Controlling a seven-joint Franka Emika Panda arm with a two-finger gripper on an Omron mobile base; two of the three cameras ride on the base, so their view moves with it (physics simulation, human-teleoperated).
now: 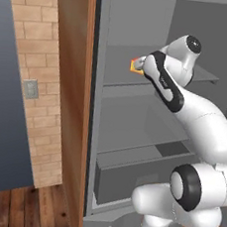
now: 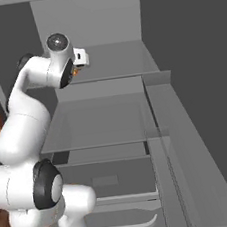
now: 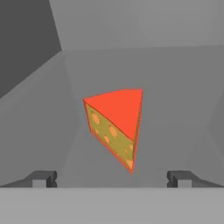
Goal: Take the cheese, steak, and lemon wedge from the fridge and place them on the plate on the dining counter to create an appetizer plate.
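Note:
The cheese (image 3: 116, 127), an orange-yellow wedge with a red top, lies on the fridge's upper shelf (image 3: 179, 109), a short way ahead of my gripper (image 3: 112, 179). The jaws are open, one dark fingertip (image 3: 43, 178) on each side and nothing between them. From the left base, a corner of the cheese (image 1: 136, 65) peeks out beside my wrist inside the open fridge (image 1: 134, 123). From the right base, my hand (image 2: 80, 57) reaches over that upper shelf (image 2: 114, 60). The steak, lemon wedge, plate and dining counter are out of view.
The fridge's wood-brown side panel (image 1: 66, 105) stands close on the left, with a brick wall (image 1: 34, 81) beyond it. Below the shelves is a grey drawer (image 1: 128, 179). The door's grey shelves (image 2: 183, 152) run along the right.

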